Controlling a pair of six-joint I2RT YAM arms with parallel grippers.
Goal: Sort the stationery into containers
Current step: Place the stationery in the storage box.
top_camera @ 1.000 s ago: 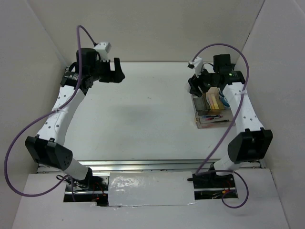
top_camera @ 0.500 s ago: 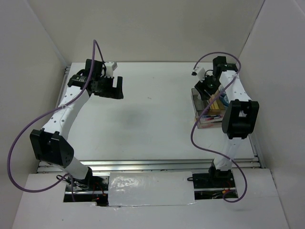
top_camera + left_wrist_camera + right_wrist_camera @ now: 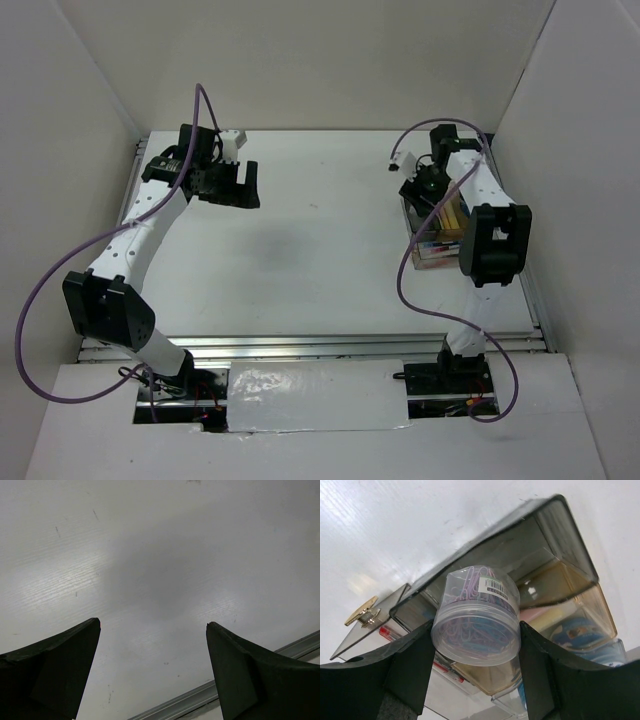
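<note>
My right gripper point(image 3: 475, 630) is shut on a clear round tub of coloured paper clips point(image 3: 476, 614), one finger on each side of it. The tub hangs just above the far end of the brownish clear container point(image 3: 562, 540). Inside that box I see a blue tape roll point(image 3: 580, 630), a red pen point(image 3: 387, 632) and pale pink and yellow pieces. From above, the container point(image 3: 437, 250) sits at the right of the table, under the right gripper point(image 3: 425, 187). My left gripper point(image 3: 243, 185) is open over bare table, nothing between its fingers point(image 3: 60, 655).
A gold binder clip point(image 3: 364, 614) lies by the box's left corner. An aluminium rail point(image 3: 200, 700) runs along the table's near edge below the left gripper. White walls close in the table on the left, right and back.
The right arm has lowered the tub over the box. The left arm came down early on, then stayed still.
</note>
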